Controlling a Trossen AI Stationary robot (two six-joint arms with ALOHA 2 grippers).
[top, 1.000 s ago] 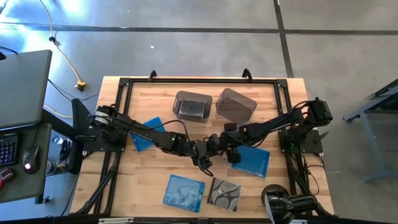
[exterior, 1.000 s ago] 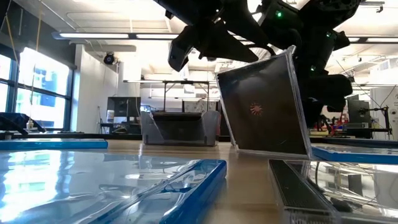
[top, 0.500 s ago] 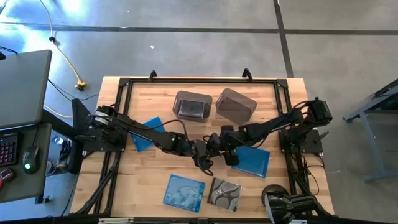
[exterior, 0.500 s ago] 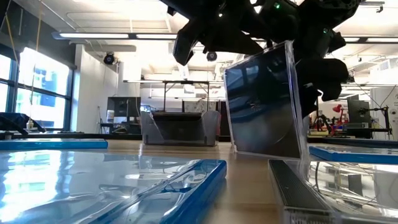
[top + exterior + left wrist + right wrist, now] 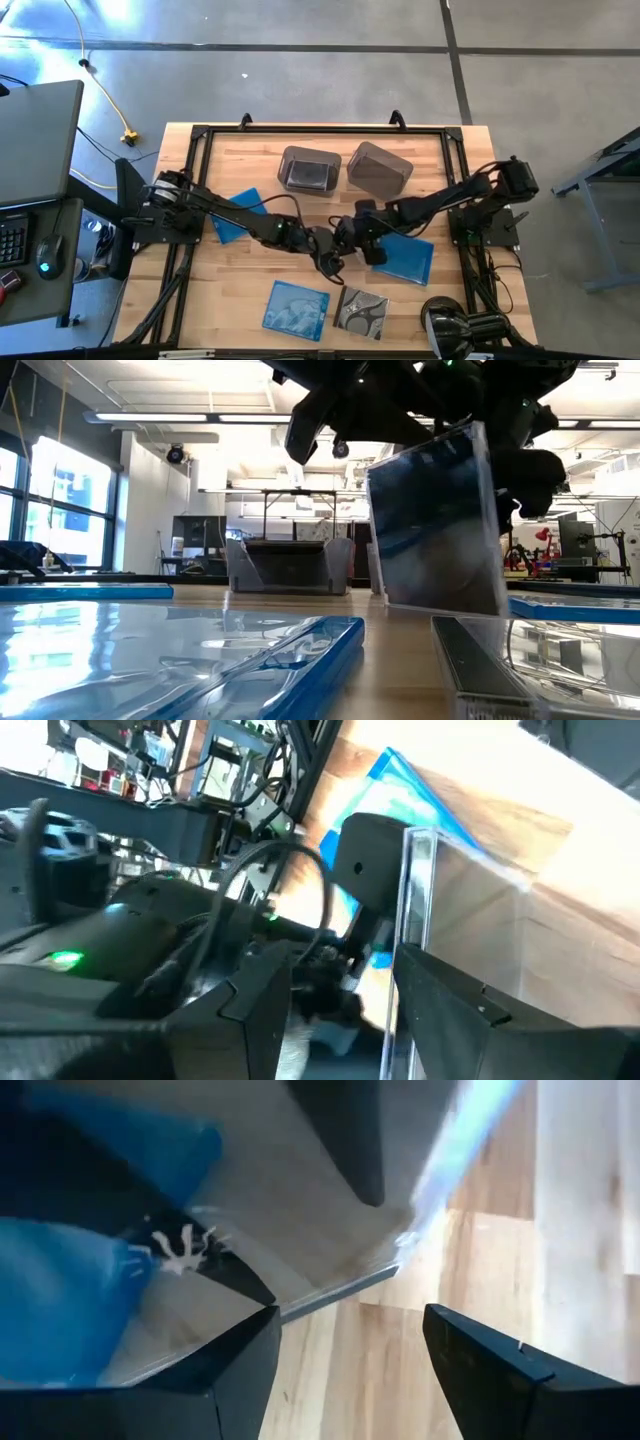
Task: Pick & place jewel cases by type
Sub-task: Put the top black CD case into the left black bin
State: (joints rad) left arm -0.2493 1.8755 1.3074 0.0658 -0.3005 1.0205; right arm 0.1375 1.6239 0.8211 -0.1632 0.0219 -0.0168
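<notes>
At the centre of the high view both grippers meet over the bench (image 5: 250, 300). A dark jewel case (image 5: 440, 525) stands nearly upright at right of centre in the low view. The left gripper (image 5: 325, 245) has its fingers (image 5: 470, 1020) open around one edge. Whether the right gripper (image 5: 362, 235) grips it, I cannot tell.

Both arms crowd mid-desk (image 5: 460, 140), blocking passage there; two bins (image 5: 345, 168) block the far centre, while the far left corner lies open.
</notes>
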